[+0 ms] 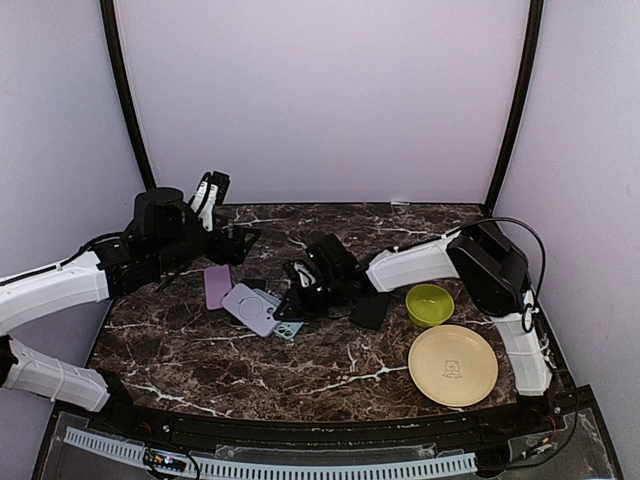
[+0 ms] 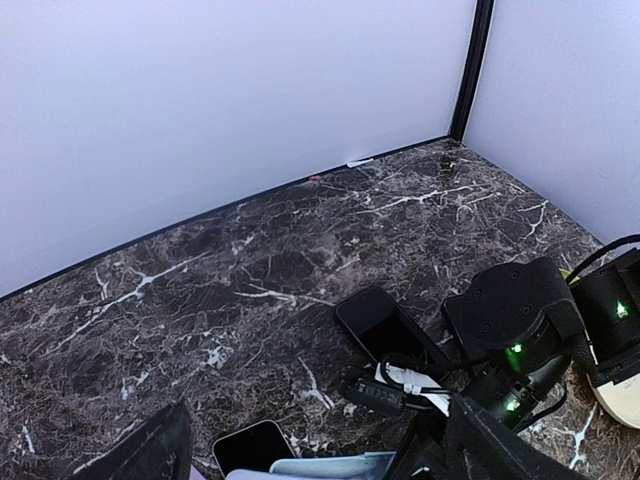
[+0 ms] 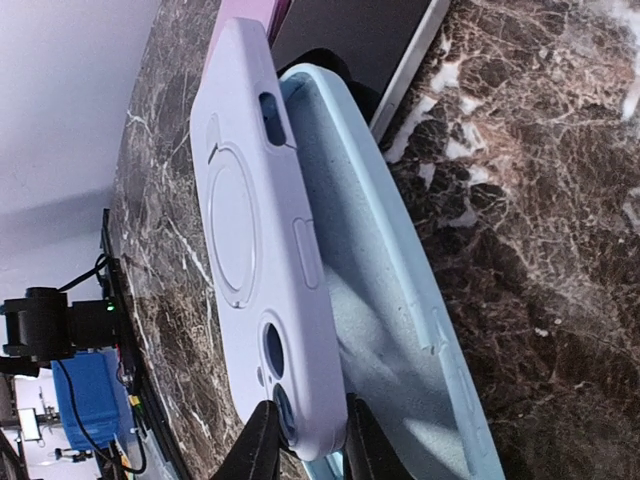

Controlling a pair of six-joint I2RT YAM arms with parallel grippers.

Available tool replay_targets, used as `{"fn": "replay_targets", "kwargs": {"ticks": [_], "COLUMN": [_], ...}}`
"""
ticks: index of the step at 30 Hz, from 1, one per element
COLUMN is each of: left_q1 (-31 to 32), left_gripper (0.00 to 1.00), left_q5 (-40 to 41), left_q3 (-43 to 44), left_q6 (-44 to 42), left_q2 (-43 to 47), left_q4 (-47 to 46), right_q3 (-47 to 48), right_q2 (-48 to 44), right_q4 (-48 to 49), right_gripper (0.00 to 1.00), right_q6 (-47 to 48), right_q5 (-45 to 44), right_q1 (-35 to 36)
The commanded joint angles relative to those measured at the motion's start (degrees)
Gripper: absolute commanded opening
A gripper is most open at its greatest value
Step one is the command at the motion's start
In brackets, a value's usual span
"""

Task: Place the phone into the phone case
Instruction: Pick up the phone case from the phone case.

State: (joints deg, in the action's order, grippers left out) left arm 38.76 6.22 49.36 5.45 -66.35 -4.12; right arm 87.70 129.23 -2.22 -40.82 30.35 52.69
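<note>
Green bowl [image 1: 429, 304], plate [image 1: 453, 365], black phone [image 1: 372, 308] nearby — right gripper [image 3: 305, 440] clamps lavender case [image 3: 250, 230] atop blue case [image 3: 400, 330]; left gripper [image 1: 243, 238] hovers, released.

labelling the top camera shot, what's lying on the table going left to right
purple phone case → lavender phone case → light blue phone case → black phone → green bowl
</note>
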Motion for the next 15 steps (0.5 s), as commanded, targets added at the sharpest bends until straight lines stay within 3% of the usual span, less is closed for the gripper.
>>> {"fn": "replay_targets", "kwargs": {"ticks": [1, 5, 11, 15], "left_q1": [-0.3, -0.3, -0.4, -0.9], "left_gripper": [0.89, 0.89, 0.89, 0.9], "left_q5": [-1.0, -1.2, -2.1, -10.6], "left_q3": [0.1, 0.1, 0.1, 1.3], "left_q6": [0.7, 0.5, 0.4, 0.6], "left_q2": [2.1, 2.0, 2.0, 0.5], "left_q4": [-0.8, -0.8, -1.0, -0.7], "right_q3": [-2.0, -1.7, -1.8, -3.4], "right_q2": [0.4, -0.2, -7.9, -14.9], "right_q4": [7.8, 9.1, 4.6, -0.2], "right_gripper": [0.18, 0.0, 0.0, 0.0], "right_q6": [-4.0, -3.3, 7.4, 16.2], "right_q5": [5.5, 8.1, 6.9, 4.2], "right_q1": [-1.4, -1.5, -1.6, -1.6]}}
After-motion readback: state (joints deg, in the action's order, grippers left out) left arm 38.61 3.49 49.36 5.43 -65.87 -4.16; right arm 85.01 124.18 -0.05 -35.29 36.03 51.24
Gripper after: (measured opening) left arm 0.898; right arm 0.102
